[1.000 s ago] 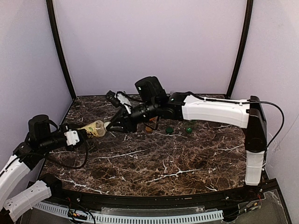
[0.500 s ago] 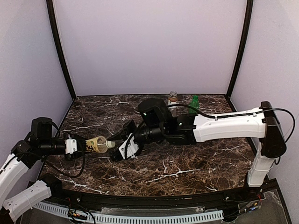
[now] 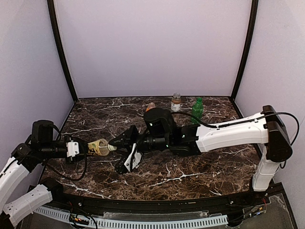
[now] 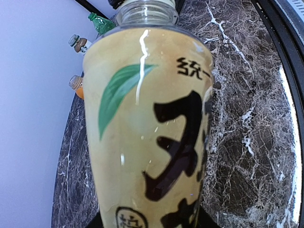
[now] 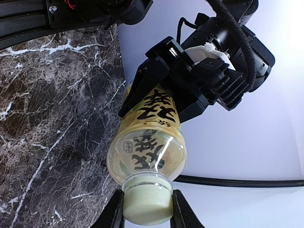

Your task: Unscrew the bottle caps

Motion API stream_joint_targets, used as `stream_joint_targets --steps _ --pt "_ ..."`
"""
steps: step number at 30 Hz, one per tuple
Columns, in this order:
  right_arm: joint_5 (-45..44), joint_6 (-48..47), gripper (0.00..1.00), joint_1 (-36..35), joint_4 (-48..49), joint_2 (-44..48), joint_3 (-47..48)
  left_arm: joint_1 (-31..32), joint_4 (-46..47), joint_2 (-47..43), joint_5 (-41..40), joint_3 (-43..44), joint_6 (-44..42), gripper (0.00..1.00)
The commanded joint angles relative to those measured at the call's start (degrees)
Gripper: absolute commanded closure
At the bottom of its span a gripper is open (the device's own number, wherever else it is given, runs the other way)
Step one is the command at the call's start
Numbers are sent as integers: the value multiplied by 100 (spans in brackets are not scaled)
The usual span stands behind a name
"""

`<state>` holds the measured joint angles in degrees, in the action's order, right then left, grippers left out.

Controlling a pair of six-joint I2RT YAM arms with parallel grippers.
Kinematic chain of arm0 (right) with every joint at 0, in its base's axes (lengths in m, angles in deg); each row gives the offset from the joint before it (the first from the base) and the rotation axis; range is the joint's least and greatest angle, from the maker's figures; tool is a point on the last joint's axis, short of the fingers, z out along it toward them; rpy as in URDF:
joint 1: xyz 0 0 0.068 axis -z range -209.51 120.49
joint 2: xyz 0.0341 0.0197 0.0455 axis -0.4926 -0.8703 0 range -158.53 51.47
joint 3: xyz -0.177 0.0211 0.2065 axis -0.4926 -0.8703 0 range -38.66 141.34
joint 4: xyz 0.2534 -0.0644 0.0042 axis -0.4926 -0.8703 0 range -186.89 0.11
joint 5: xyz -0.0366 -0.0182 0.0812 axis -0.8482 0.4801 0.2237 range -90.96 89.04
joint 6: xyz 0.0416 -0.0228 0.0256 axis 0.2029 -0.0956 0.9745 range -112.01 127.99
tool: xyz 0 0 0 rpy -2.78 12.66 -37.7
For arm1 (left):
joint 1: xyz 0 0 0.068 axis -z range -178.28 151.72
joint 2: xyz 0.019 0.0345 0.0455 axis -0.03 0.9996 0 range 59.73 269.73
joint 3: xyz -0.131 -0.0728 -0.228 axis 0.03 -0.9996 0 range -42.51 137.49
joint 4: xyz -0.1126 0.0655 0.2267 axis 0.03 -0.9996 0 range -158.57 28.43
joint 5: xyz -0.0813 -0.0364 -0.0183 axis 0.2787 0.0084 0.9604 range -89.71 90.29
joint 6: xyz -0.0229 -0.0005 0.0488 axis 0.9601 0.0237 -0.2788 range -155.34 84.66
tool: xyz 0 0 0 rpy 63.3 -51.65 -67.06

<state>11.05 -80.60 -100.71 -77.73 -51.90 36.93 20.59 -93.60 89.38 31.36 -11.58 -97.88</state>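
A clear bottle with a tan-yellow label [image 3: 98, 146] lies level above the table, its base end held in my left gripper [image 3: 89, 148], which is shut on it. In the left wrist view the bottle [image 4: 147, 123] fills the frame. Its pale yellow cap [image 5: 146, 205] points toward my right gripper [image 5: 146, 216], whose two fingers [image 5: 114, 213] press on either side of the cap. In the top view the right gripper [image 3: 114, 144] meets the bottle neck. The dark green, bright green and tan-gold caps are out of view.
Three bottles stand at the back of the marble table: an orange one [image 3: 150, 106], a brown-capped jar [image 3: 176, 101] and a green bottle [image 3: 197, 108]. They also show in the left wrist view [image 4: 80, 43]. The right arm [image 3: 224, 135] stretches across the table's middle.
The right gripper, already on the bottle's cap, turned by about a quarter turn and moved slightly nearer and lower with the bottle. The left gripper moved the bottle slightly nearer and lower.
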Motion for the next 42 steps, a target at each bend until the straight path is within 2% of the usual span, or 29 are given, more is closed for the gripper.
stream_joint_targets --steps 1,10,16,22,26,31,33,35,37,39,42 --pt "-195 -233 100 -51 1033 55 -56 37 -79 -29 523 96 156 99" --pt "-204 162 60 -52 1488 82 -144 38 -34 -79 476 126 256 99" --pt "-267 411 49 -51 1473 238 -304 37 65 -71 262 145 294 99" --pt "-410 697 27 -38 1487 365 -441 31 590 -65 122 134 893 99" --pt "-482 1097 3 -21 1498 396 -441 24 826 -58 170 123 1164 99" --pt "-438 1860 1 54 1647 493 -431 20 988 -38 135 123 1320 99" --pt "-300 2575 1 159 1588 610 -413 20 1197 -46 -49 107 1434 99" --pt "247 3632 2 359 1243 797 -320 21 1515 -63 -349 64 1551 99" --pt "1160 5025 2 646 734 964 -74 20 1851 -91 -667 -16 1567 99" --pt "1809 6688 2 878 637 962 183 20 2109 -99 -923 -97 1494 99" --pt "2191 9101 2 1189 668 719 593 20 2251 -114 -1146 -210 1217 99"
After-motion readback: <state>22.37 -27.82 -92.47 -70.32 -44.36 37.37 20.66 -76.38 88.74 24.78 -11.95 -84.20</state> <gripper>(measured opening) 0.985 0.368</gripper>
